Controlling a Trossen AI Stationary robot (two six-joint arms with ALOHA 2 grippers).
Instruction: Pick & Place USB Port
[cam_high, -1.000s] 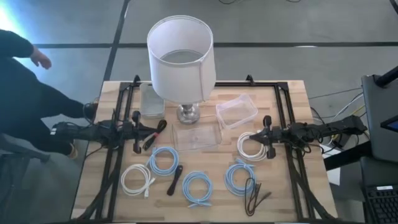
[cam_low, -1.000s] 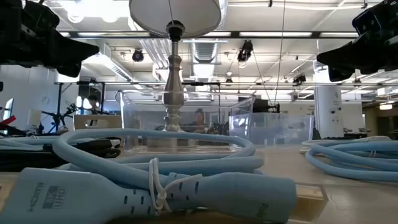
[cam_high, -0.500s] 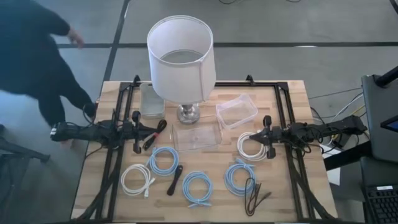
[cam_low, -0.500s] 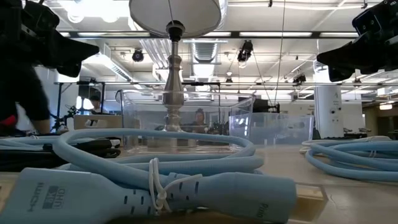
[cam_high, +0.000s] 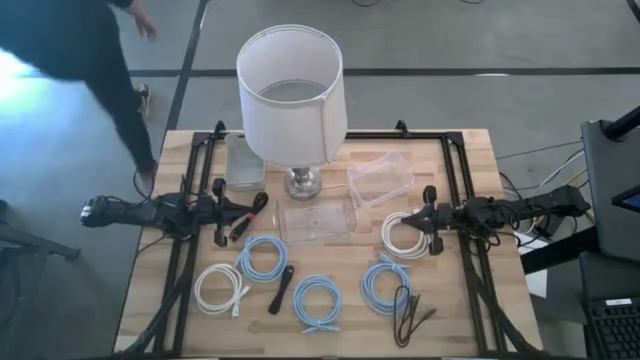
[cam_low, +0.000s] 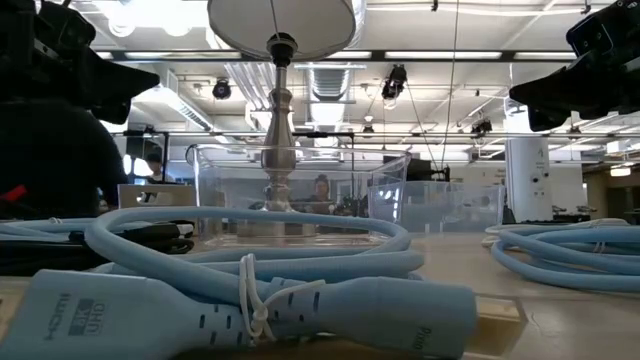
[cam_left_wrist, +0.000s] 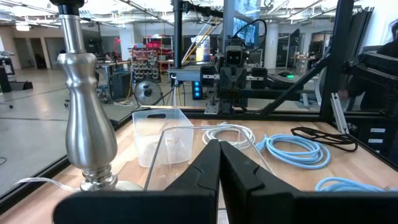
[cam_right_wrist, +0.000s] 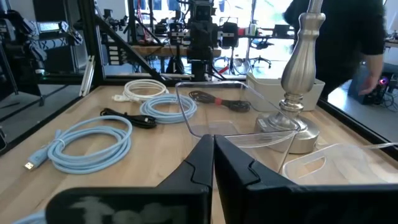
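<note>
Above coiled cables (cam_high: 263, 257), left gripper (cam_high: 250, 209) — right gripper (cam_high: 408, 217) — both closed

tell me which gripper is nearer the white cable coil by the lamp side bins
Right. The right gripper hangs right at the white cable coil, while the left gripper is across the table, past the lamp.

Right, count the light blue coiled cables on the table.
3, all in the front half. One lies left of centre, one near the front edge at centre, one to the right. Nothing seems to hide another.
</note>
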